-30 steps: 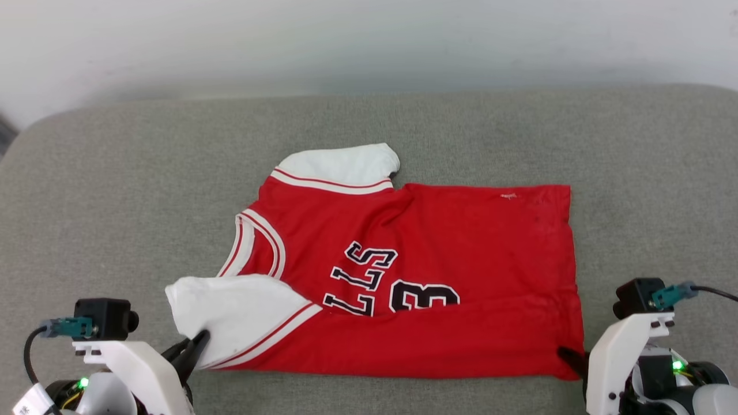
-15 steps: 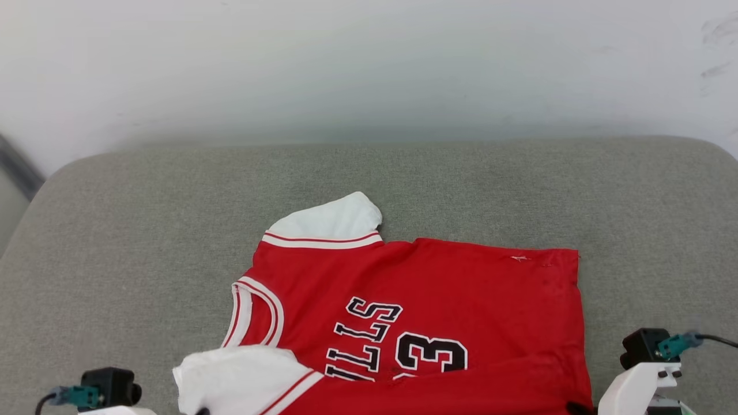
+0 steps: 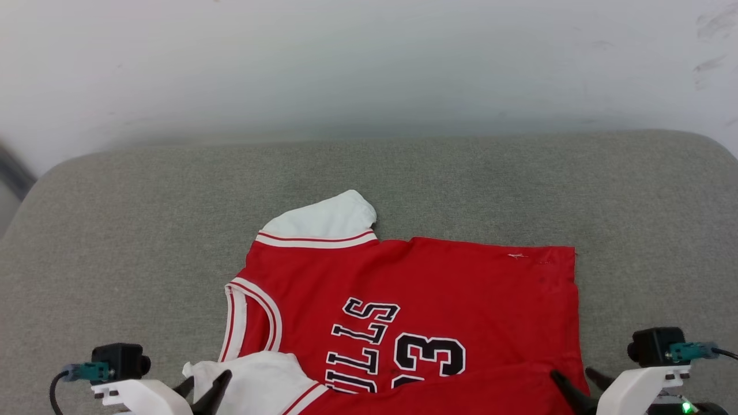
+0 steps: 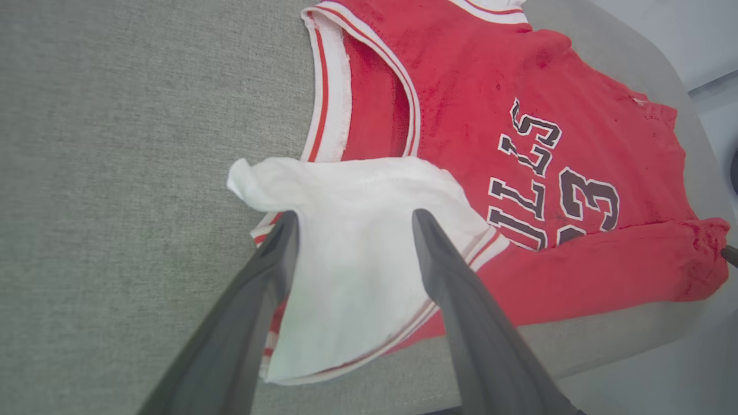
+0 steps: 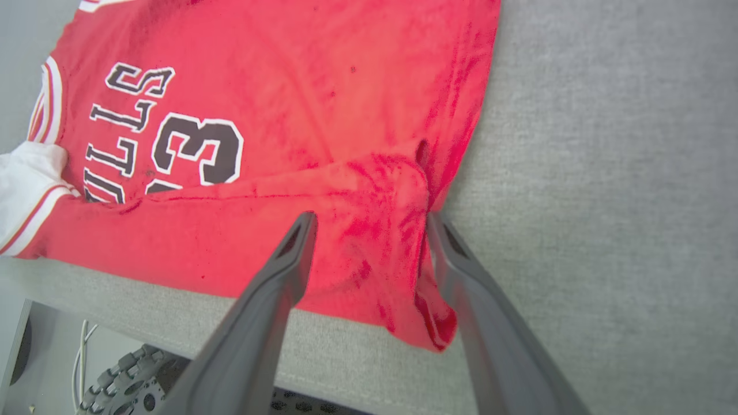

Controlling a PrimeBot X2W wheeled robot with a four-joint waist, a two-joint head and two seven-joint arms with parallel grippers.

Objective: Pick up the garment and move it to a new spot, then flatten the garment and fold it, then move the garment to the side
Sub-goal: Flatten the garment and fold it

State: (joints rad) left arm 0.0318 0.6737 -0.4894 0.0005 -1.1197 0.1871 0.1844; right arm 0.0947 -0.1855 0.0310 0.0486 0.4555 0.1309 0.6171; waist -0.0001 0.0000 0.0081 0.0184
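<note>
**Q:** How are the end effectors set, and where is the garment?

**A:** At the near edge of the grey fabric-covered cushion point(image 3: 403, 173), the left gripper point(image 4: 354, 216) is held with its fingers spread astride the near white sleeve end point(image 4: 357, 276), with nothing clamped. The right gripper point(image 5: 372, 216) is likewise parted around the near hem corner point(image 5: 375, 253). The soft red fabric shirt point(image 3: 461, 288) is laid flat close to that edge, its near strip folded over.

**Q:** How should it be expected to handle?

**A:** It is judged to be light, limp and prone to creasing. Both layers should be pinched at the sleeve seam and the hem corner.

**Q:** What is obscured?

**A:** The black lettering point(image 3: 369, 331) is partly covered by the fold. In the head view, the shirt's near strip is cut off.
</note>
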